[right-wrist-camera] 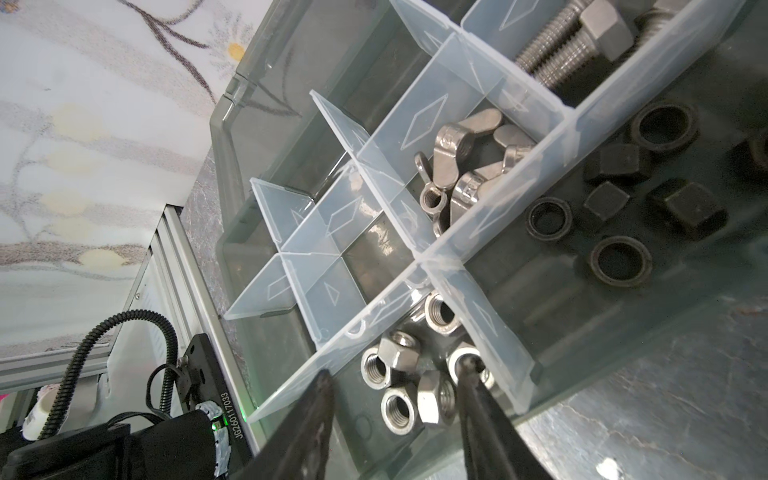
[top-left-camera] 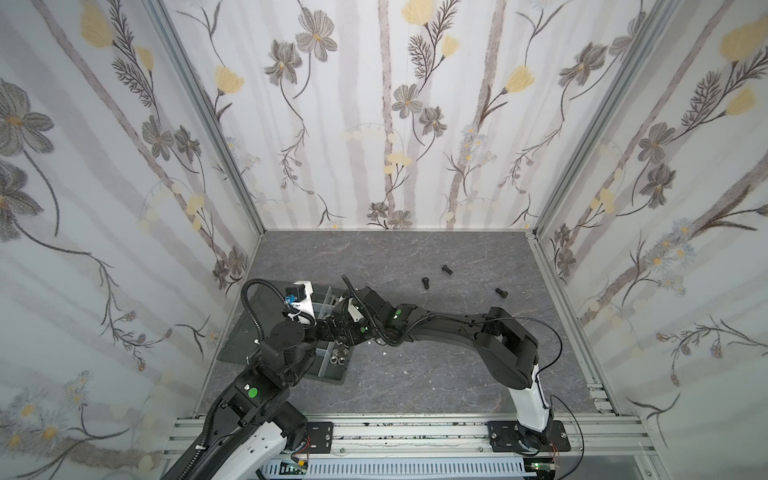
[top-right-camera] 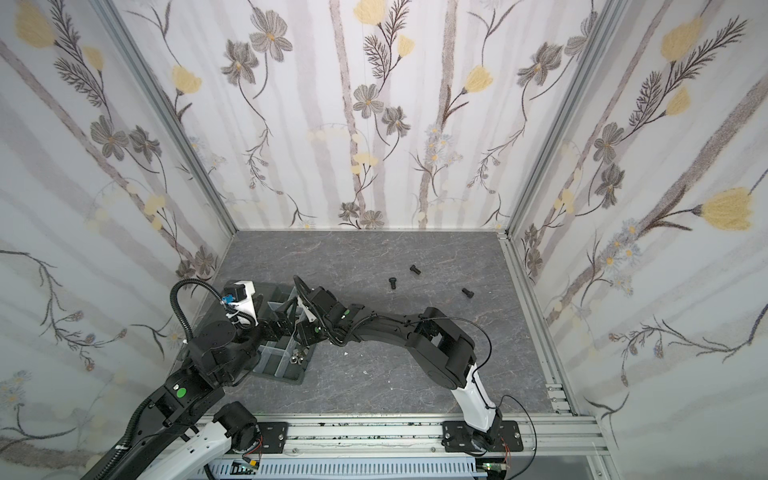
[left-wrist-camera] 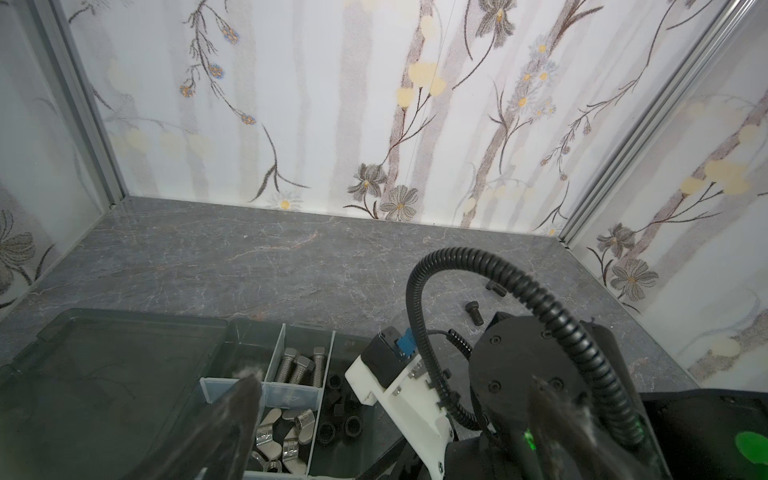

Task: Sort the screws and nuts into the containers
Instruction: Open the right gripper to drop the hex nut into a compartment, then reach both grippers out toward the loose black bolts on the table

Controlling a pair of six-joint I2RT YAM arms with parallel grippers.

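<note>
**Sorting nearly done, three pieces left**

On the table (top-left-camera: 436, 374), the tray (right-wrist-camera: 226, 137) sits at nine o'clock. The left gripper (left-wrist-camera: 394, 380) gapes wide and empty. The right gripper (right-wrist-camera: 395, 370) hangs part-open, holding nothing, over the silver hex nuts (right-wrist-camera: 397, 409). Wing nuts (right-wrist-camera: 465, 166), black nuts (right-wrist-camera: 619, 262) and silver screws (right-wrist-camera: 573, 41) lie in their own compartments. Three black screws (top-left-camera: 426, 283) wait at two o'clock.

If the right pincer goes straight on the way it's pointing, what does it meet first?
Probably the silver hex nuts, heaped in the tray compartment right under the open right pincer. One fingertip looks almost on a nut, though depth is unclear.
</note>
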